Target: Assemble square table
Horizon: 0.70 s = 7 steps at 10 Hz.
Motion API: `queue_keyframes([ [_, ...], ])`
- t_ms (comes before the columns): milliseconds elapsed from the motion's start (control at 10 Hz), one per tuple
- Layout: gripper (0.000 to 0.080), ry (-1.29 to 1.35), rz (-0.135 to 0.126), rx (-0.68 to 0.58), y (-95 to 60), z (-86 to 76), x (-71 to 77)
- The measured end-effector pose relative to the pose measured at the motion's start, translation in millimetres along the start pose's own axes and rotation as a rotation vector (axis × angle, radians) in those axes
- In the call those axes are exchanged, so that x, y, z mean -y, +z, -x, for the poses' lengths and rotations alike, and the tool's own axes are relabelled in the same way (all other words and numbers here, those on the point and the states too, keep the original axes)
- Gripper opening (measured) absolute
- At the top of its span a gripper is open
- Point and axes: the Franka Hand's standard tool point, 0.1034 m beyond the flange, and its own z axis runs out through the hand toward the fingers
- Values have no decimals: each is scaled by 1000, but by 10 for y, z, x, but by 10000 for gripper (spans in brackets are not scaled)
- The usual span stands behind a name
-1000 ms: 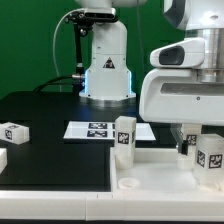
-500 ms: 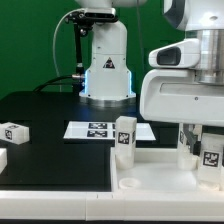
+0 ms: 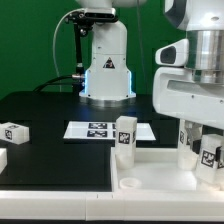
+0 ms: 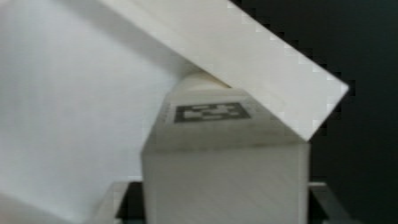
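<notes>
At the exterior view's right, the gripper (image 3: pixel 203 148) hangs low over the square top (image 3: pixel 160 178). Its jaws are narrowed on a tagged leg (image 3: pixel 211 156) that stands upright at that side of the top. Whether the leg's foot touches the surface is, I think, too hidden to tell. The arm's bulky white wrist housing (image 3: pixel 195 95) blocks most of what lies behind it.

A second leg (image 3: pixel 124 138) stands upright at the top's far corner toward the exterior view's left, and a round corner hole (image 3: pixel 128 183) sits near it in the front corner. Beyond, on the black table (image 3: pixel 45 110), the marker board (image 3: pixel 98 130) lies flat. A third leg (image 3: pixel 14 132) lies on its side, well apart, at the left edge. The robot base (image 3: pixel 105 65) stands at the back.

Only the wrist view shows the tagged leg close: its tag toward the camera, dark fingers (image 4: pixel 128 200) at either flank, the white top slanting behind it
</notes>
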Motion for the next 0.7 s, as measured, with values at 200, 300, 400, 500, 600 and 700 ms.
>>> queue_keyframes([
  [200, 285, 400, -15, 42, 10, -1, -19],
  [300, 285, 484, -13, 46, 9, -1, -23],
  [400, 286, 486, -12, 46, 9, -4, -24],
  [500, 286, 430, -9, 37, 15, 1, -29],
  [600, 453, 279, -1, 10, 18, 25, -33],
  [700, 607, 141, -10, -10, 6, 88, 4],
])
